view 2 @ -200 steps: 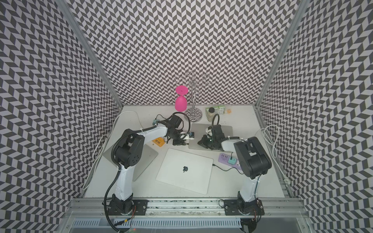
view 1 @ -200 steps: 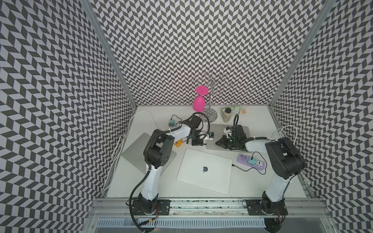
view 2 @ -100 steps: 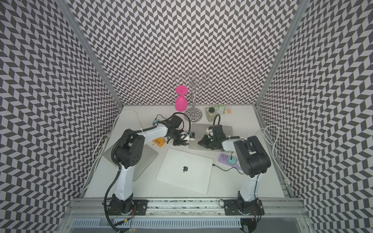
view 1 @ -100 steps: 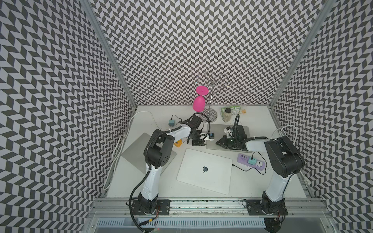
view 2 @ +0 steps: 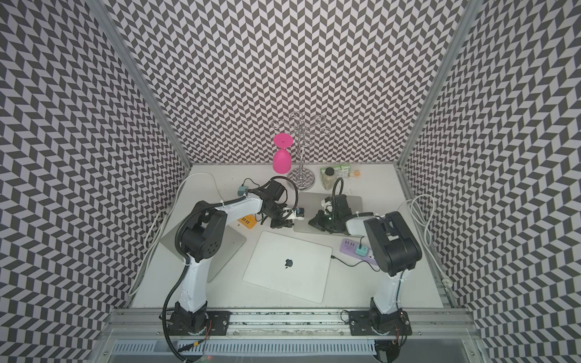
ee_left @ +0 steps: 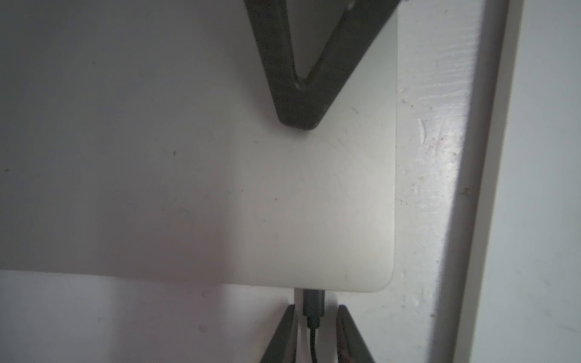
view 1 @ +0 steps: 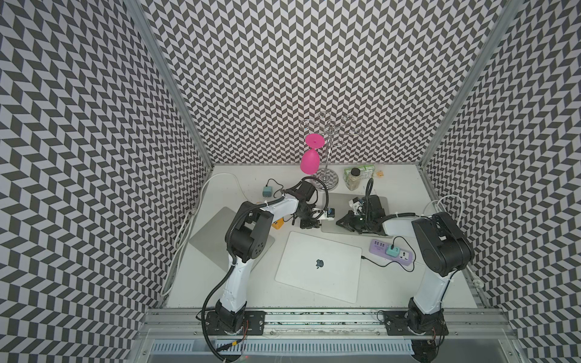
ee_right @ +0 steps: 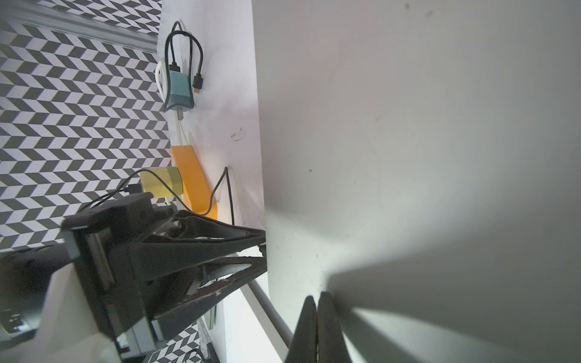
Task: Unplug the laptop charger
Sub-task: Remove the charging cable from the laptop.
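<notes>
My left gripper [ee_left: 316,309] has narrowed around the plug [ee_left: 312,298] (no pinch yet, no pull); closed right gripper [ee_right: 317,297] braces the laptop [ee_left: 220,188].

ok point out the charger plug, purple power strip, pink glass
charger plug [ee_left: 313,302], left wrist view, black body
purple power strip [view 1: 379,245], a top view, usb end
pink glass [view 1: 310,162], a top view, bowl

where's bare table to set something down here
Bare table at the front right, between the white laptop, purple power strip and right arm's base. Also the back right, beside the bottle. Crowded mid-table, around the rear grey laptop and orange strip.
</notes>
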`<action>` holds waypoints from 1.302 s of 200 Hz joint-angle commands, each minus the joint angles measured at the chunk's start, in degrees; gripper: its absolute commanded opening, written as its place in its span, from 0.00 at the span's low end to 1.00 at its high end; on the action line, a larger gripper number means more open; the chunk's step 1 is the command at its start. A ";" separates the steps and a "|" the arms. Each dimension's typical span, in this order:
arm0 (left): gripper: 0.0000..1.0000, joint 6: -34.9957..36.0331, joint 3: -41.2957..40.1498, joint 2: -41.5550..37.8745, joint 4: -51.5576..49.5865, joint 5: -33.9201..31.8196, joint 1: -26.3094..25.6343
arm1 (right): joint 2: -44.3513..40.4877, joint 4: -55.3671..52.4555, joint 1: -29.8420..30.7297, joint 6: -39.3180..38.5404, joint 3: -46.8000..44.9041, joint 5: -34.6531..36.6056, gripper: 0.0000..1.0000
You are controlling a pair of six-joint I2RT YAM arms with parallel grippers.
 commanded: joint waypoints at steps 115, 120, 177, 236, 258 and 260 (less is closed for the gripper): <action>0.15 0.10 1.25 1.69 -0.23 -0.34 -1.37 | 2.11 1.80 -0.51 -0.81 -2.07 -0.13 0.00; 0.15 0.18 1.16 1.65 -0.14 -0.42 -1.36 | 2.11 1.88 -0.57 -0.83 -2.22 -0.15 0.00; 0.00 1.01 -0.51 0.20 1.32 -1.27 -1.45 | 2.63 1.57 -0.95 -1.17 -3.32 0.37 0.00; 0.00 -0.08 -0.73 0.28 0.93 -2.56 -1.28 | 2.81 1.44 -1.04 -1.25 -3.39 0.74 0.00; 0.00 -4.30 -0.61 0.42 3.33 -5.31 -1.20 | 2.66 1.19 -1.08 -1.17 -3.64 1.54 0.00; 0.00 -4.47 -0.47 0.50 3.13 -5.31 -1.13 | 2.64 1.13 -1.05 -1.16 -3.65 1.59 0.00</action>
